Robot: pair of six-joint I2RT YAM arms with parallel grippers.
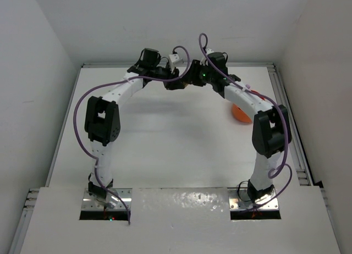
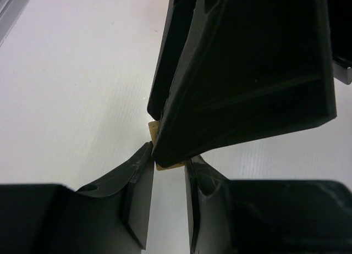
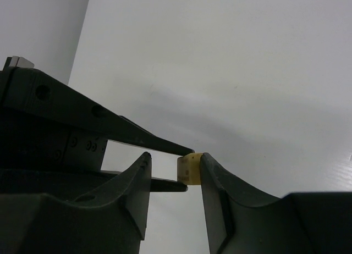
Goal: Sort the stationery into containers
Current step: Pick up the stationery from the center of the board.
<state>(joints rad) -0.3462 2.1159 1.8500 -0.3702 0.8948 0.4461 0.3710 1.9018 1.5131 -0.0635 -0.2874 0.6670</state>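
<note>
Right wrist: your left claw point(image 3: 186, 169) pinches the block point(image 3: 190, 172) top and bottom; your right claw point(image 3: 175, 156) straddles it, narrowly open, one finger point(image 3: 217, 182) touching, the other just apart.

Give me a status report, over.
Left gripper shut on beige block. Right gripper open around it, one finger touching. Orange tub partly under right arm.

Block point(image 3: 190, 169) sits between end effectors point(image 1: 182, 82), left of tub point(image 1: 240, 114).

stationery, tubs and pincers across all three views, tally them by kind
beige block: 1
orange tub: 1
left pincer, right pincer: 2
total: 4
</note>
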